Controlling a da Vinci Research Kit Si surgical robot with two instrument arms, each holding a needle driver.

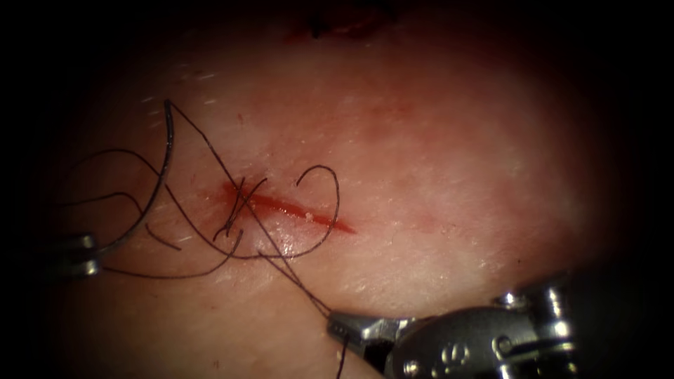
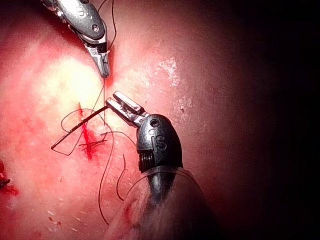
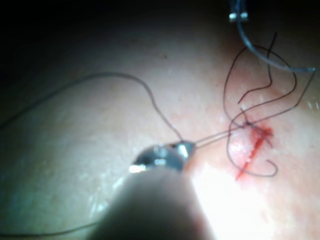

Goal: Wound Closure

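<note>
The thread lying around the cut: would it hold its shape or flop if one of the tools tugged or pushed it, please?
Probably floppy: the thread lies in loose curls across the tissue. Likely light and apt to snag, as strands cross at the cut. Where the right tool grips it, it runs straight, so tension should straighten it.

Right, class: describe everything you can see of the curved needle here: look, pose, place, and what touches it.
The needle is a thin, dark, smoothly curved piece of what looks like metal. It lies out of the tissue, left of the cut. The left tool has its jaws shut on one end; the arc rises to the free end, where dark thread runs over the cut to the right tool's jaws. The right tool holds thread, not the needle.
</note>
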